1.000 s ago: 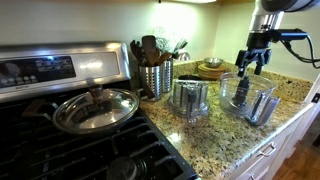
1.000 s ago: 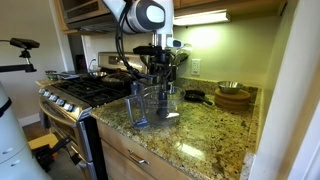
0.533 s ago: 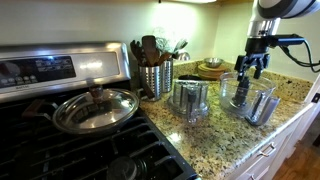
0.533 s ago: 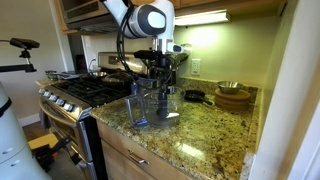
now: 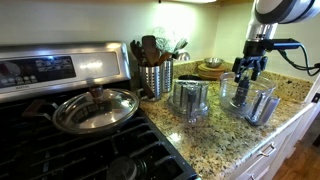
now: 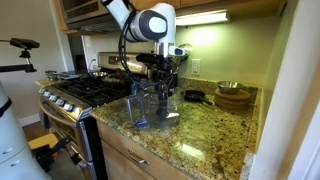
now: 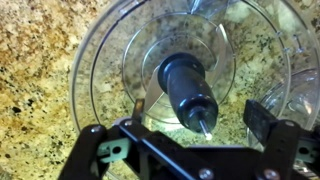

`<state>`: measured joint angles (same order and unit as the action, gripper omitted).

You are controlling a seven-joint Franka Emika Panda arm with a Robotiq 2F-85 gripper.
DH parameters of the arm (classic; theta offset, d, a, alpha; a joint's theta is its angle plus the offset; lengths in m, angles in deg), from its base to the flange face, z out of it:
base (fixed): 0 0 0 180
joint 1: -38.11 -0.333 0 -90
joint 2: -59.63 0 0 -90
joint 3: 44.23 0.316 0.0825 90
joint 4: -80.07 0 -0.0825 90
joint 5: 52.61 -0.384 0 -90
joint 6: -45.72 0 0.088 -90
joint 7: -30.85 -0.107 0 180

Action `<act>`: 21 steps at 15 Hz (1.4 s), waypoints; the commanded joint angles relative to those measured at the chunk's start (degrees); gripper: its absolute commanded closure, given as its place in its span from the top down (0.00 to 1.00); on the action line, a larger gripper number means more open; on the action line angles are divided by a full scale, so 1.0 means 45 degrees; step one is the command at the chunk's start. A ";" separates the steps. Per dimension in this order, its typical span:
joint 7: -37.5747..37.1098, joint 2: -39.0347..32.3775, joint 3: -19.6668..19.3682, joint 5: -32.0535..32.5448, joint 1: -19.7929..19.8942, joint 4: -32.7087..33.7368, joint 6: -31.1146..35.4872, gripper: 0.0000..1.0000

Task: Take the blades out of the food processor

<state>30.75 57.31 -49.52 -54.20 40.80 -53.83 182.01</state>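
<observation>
The granite counter (image 5: 215,135) is carrying the clear food processor bowl (image 5: 246,96). The gripper (image 5: 250,68) is hovering right above that bowl. In the wrist view its fingers (image 7: 258,118) are standing wide apart, gripping nothing. The dark blade spindle (image 7: 188,88) is sitting upright at the bowl's centre, between them.

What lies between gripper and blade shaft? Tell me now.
Nothing: the wrist view shows the open gripper above the bowl, only air down to the black blade shaft.
</observation>
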 commanded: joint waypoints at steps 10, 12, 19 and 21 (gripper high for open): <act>0.0117 -0.0633 0.0010 -0.0819 0.0324 0.0306 0.0278 0.74; 0.0092 -0.0691 0.0005 -0.0811 0.0328 0.0333 0.0266 0.56; -0.0313 -0.0207 -0.0008 -0.0387 0.0255 0.0079 0.0185 0.21; -0.0522 -0.0035 -0.0003 -0.0137 0.0206 0.0037 0.0008 0.21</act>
<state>30.67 54.65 -49.73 -56.55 41.44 -52.65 182.48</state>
